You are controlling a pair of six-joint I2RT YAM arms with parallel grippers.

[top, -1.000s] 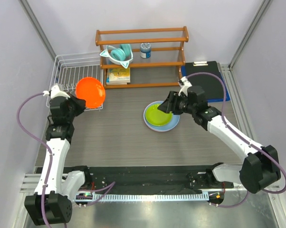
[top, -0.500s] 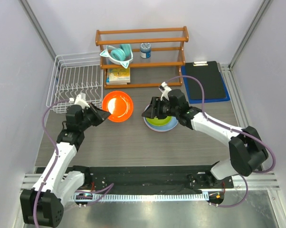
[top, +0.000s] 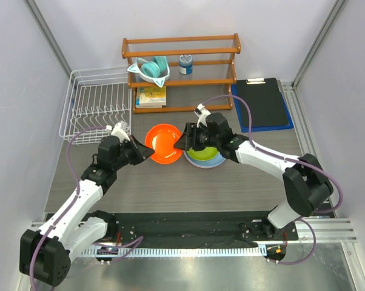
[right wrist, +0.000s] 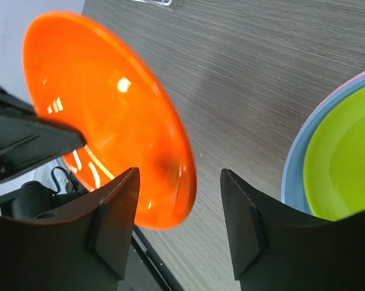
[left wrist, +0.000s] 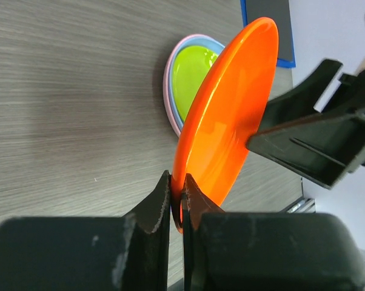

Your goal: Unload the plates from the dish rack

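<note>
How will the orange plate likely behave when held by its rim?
Probably stiff: the orange plate shows no sag though the left hand pinches only its rim. Its glossy surface looks slippery, so it could pivot in that narrow grip. Thin, so likely light.

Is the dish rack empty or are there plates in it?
Empty. The dish rack shows only bare wire tines; the orange plate is pinched in the left pincer, and the other plates lie stacked outside it.
</note>
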